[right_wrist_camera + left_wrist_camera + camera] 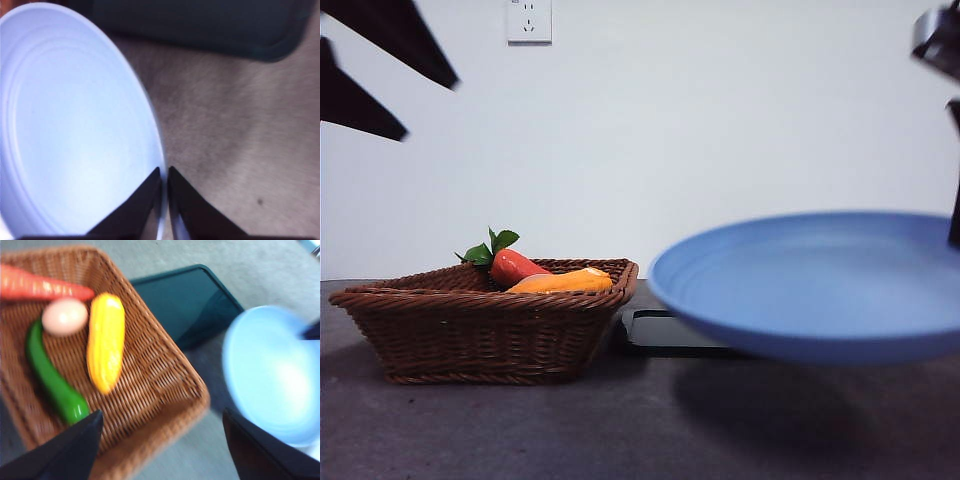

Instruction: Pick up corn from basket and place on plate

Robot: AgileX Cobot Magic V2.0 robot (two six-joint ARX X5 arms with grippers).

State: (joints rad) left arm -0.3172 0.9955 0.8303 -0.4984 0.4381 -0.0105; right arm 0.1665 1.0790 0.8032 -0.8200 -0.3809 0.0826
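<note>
At the upper left of the front view the left gripper shows as two dark tips, jaws spread and empty, hanging above the basket at lower left. The corn lies inside the basket, beside the carrot; in the left wrist view it sits near the middle of the frame, with the egg just beside its upper end and a green pepper curving to its left.

To the right, the plate fills the lower right of the front view, raised clear of the table with its shadow beneath. The right gripper pinches the plate's rim at the bottom centre of its wrist view, jaws pressed nearly together on it.

The step in hand looks like bringing the plate into place. The grip is only on a thin edge, so the plate should be kept level and moved slowly. For the corn, the left jaws would do best across its middle, clear of the egg.

The basket is brown woven wicker, with flaring sides. The corn is glossy, bumpy and tapered, likely slippery. The plate is smooth matte blue, shallow, with faint rings. The black tray behind it is flat with a raised rim.
</note>
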